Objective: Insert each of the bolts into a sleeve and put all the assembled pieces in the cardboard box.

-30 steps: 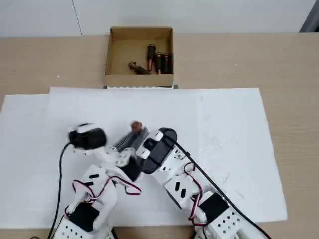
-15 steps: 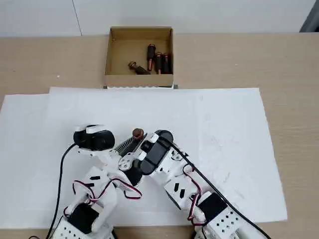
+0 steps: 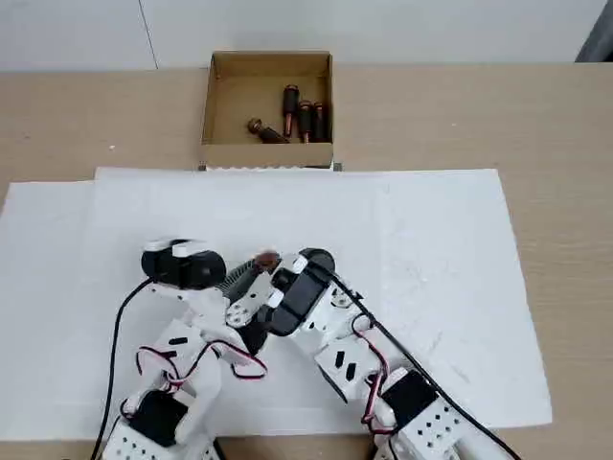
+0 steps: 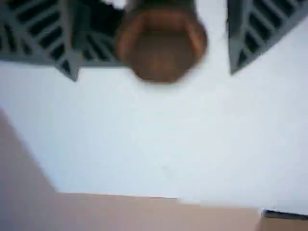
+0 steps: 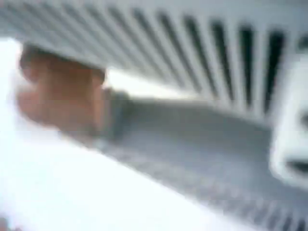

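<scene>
L tool (image 3: 251, 274) and R tool (image 3: 283, 272) meet a little left of the centre of the white paper sheet (image 3: 431, 240), both arms coming in from the near edge of the counter (image 3: 556, 125). Tips v. close together, w/ one bolt (image 3: 266, 261) right at the meeting point, its copper head on the side toward the box.

L wrist view: L tool (image 4: 153, 74) w/ the bolt's hex head (image 4: 161, 45) seen end-on in the middle of it, dark shaft or sleeve behind it, paper (image 4: 168, 144) below and a strip of counter (image 4: 29, 192) beyond. Can't tell if L tool is clenched on it or just around it.

R wrist view: bolt head (image 5: 57, 96) up close, grey ribbed tool parts alongside. Too blurred to tell R tool's state, or which tool carries the bolt.

Cardboard box (image 3: 268, 153) sits on the bare counter, just beyond the far edge of the paper, well apart from the arms. Inside: four assembled pieces, i.e. one lying angled (image 3: 261, 129) near the middle, three (image 3: 306, 120) side by side toward one side wall.
</scene>
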You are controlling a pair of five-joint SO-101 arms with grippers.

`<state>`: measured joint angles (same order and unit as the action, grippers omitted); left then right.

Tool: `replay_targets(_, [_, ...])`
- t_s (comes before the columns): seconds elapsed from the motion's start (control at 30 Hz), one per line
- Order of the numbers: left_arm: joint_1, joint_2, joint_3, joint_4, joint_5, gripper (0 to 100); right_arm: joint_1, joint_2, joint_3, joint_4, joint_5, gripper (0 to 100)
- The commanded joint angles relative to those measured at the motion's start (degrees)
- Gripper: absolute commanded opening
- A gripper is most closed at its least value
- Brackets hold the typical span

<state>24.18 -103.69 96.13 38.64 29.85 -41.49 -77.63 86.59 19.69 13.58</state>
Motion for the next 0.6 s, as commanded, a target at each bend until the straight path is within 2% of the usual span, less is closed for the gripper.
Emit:
replay_targets(0.0, [-1.49, -0.35, -2.15, 0.79, -1.32, 19, -0.75, -0.84, -1.41, -2.07, 0.26, 0.4])
replay_targets(0.23, [-1.58, -0.35, -3.91, 0.88, -1.49, 19, -0.75, -0.84, 0.18, -2.15, 0.35, 0.4])
replay_targets(0.43, [-1.67, -0.35, -8.22, 4.04, -1.41, 20, -0.57, -0.84, -0.35, -2.15, 0.62, 0.4])
replay_targets(0.57, [-5.10, -0.35, -10.68, 4.40, -1.76, 19, -0.48, -0.84, 0.09, -1.80, 0.35, 0.4])
